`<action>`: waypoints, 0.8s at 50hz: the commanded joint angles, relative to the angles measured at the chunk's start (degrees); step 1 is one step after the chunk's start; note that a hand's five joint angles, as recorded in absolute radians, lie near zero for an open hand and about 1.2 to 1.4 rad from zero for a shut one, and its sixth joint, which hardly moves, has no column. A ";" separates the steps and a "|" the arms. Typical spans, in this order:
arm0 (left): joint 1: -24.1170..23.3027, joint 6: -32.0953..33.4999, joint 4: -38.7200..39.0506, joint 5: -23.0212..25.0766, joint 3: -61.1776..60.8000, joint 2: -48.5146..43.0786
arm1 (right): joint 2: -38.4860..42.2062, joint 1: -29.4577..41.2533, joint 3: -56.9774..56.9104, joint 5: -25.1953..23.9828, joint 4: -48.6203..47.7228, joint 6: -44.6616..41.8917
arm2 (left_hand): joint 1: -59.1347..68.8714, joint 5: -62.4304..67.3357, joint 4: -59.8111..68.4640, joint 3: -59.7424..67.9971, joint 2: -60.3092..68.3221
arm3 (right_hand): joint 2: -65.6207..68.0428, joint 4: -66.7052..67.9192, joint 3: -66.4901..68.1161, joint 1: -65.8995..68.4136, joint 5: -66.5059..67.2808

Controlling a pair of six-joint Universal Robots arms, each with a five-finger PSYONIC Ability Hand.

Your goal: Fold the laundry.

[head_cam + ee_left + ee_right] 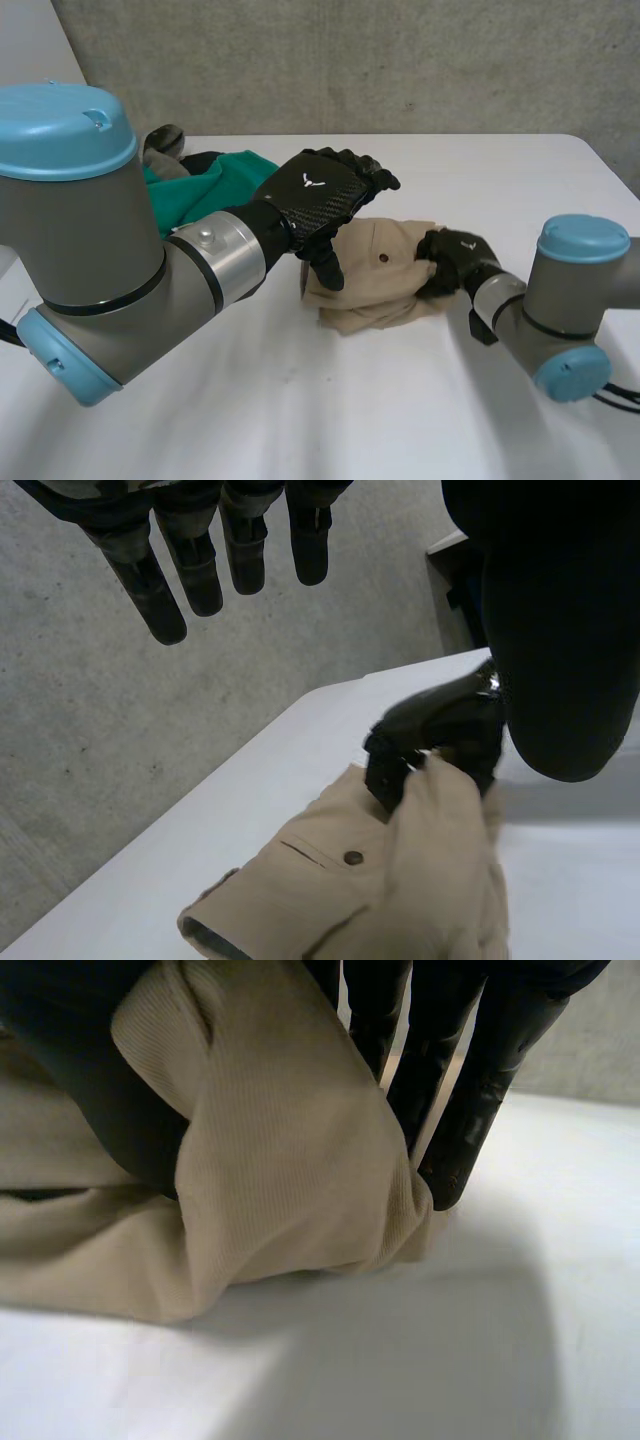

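Where the fingers [480, 1090] of the right hand [455, 258] curl downward, they pinch a fold of the beige garment [375, 275] against the thumb [90, 1080]. The ribbed cloth bunches up between them and drapes from the grip onto the worktop [300, 400]. Seen from the head view, this hold is on the garment's right edge, at the side nearest the right arm.

The left hand [315, 195] hangs in the air above the garment's left part. Its fingers [160, 590] are straight, slightly spread and holding nothing, and in its own wrist view they are clear of the cloth.

The garment itself lies crumpled and partly doubled over near the middle of the worktop. A dark button [353, 857] and a pocket slit beside it face up.

Further out, behind the left arm [120, 270], a green cloth [215, 180] lies heaped at the far left of the worktop. A dark cloth [165, 140] lies against its far side. Both are apart from the beige garment.
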 commanded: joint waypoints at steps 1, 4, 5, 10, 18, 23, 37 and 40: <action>0.02 0.00 0.00 0.00 -0.03 0.00 | 5.04 -5.82 -12.46 -0.25 0.71 -0.80 | -0.60 -0.71 -0.79 -0.84 -0.85 | 13.13 13.13 16.84 27.07 21.04; 0.02 0.00 0.00 0.00 0.06 -0.09 | 7.16 -8.55 -16.96 -0.34 0.97 -1.68 | -0.60 -0.71 -0.79 -0.84 -0.85 | 13.13 13.13 16.84 27.07 21.04; 0.02 0.00 0.00 0.00 0.06 -0.09 | 8.99 -10.13 -20.28 -0.43 1.58 -2.72 | -0.60 -0.71 -0.79 -0.84 -0.85 | 13.13 13.13 16.84 27.07 21.04; -0.07 0.00 0.00 0.00 0.06 -0.09 | 15.94 -15.94 -32.07 -0.34 6.15 -6.51 | -0.60 -0.71 -0.79 -0.84 -0.85 | 13.13 13.13 16.84 27.07 21.04; -0.24 0.00 0.18 0.00 0.41 -0.61 | 29.74 -22.09 -56.23 -0.43 16.43 -11.69 | -0.60 -0.71 -0.79 -0.84 -0.85 | 13.13 13.13 16.84 27.07 21.04; -0.77 0.00 0.18 0.00 0.41 -0.88 | 36.16 -25.70 -70.30 -0.69 21.98 -15.03 | -0.60 -0.71 -0.79 -0.84 -0.85 | 13.13 13.13 16.84 27.07 21.04; -1.21 0.00 0.18 -0.08 0.59 -2.81 | 37.84 -28.16 -73.93 0.18 19.52 -28.39 | -0.43 -0.54 -0.62 -0.67 -0.68 | 13.13 13.13 16.84 27.07 21.04; -1.30 0.00 0.18 -0.08 0.59 -2.81 | 38.02 -28.25 -73.84 2.54 17.33 -29.62 | -0.43 -0.54 -0.62 -0.67 -0.68 | -29.95 -29.95 -26.24 -16.01 -22.04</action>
